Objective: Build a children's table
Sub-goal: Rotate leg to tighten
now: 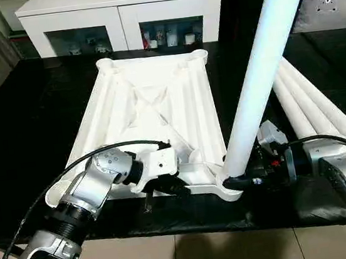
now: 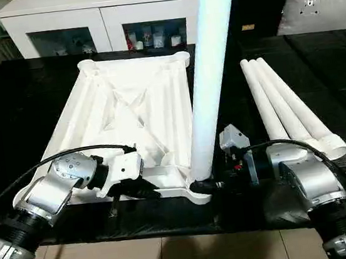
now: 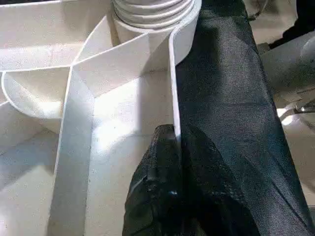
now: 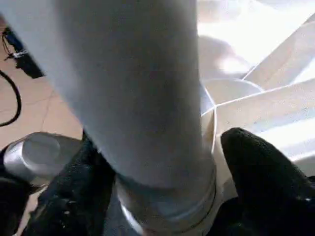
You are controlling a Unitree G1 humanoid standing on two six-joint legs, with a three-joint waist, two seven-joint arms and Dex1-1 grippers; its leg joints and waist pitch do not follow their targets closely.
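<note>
On the black-covered surface the children's table lies upside down, its ribbed underside up, reaching away from both claws toward a white cabinet beyond the far edge. The left claw sits at the near rim of the overturned top; in the left wrist view its black fingers are pressed together on the thin white rim wall, one on each side of it. Just beside it, toward the right arm, a white leg stands upright, leaning slightly, with its lower end seated in the near corner socket. The right claw is at the base of that leg; the right wrist view shows its fingers standing on either side of the tube, close against it, though whether they press on it cannot be told. Beyond the right claw, three more legs lie side by side on the surface, touching one another, well apart from the standing leg.
</note>
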